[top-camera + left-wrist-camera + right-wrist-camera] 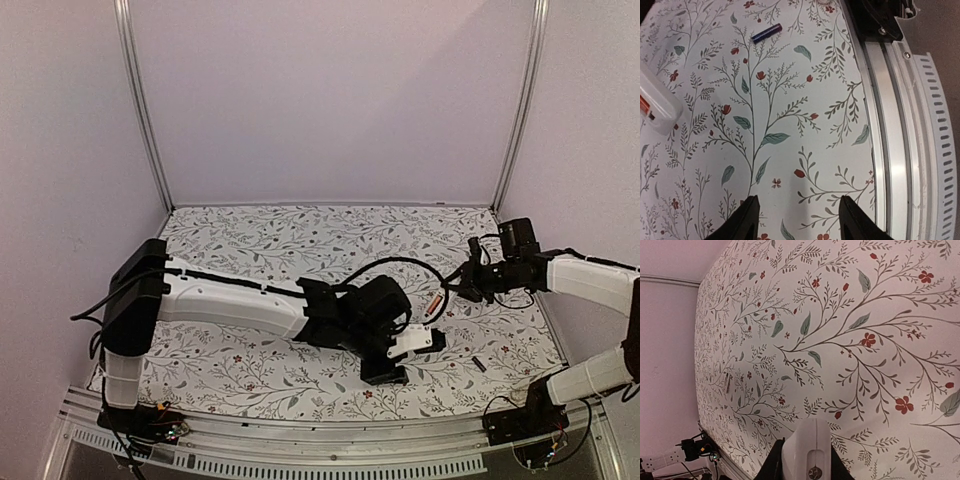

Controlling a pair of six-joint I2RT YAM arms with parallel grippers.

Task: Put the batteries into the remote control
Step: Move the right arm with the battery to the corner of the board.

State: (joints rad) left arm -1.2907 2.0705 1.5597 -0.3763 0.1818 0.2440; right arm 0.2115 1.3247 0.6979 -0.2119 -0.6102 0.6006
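Note:
The dark battery (pixel 766 33) lies on the flowered cloth ahead of my left gripper (pixel 800 220), which is open and holds nothing. From above, this battery (pixel 480 365) lies to the right of the left gripper (pixel 388 368). One end of the white remote control (pixel 657 107) shows at the left edge of the left wrist view, with an orange-red patch in it. From above, the remote (pixel 436 305) lies between the two grippers. My right gripper (pixel 806 456) is shut on a small white plastic piece (pixel 807 437) with a centre line and a screw. The right gripper (pixel 468 283) hovers at mid right.
The aluminium rail (pixel 900 150) of the table's near edge runs just right of the left gripper. The right arm's base (pixel 520 425) stands beyond the dark battery. Pale walls close in the left, back and right sides. A thin pale sliver (pixel 727 385) lies far off on the cloth.

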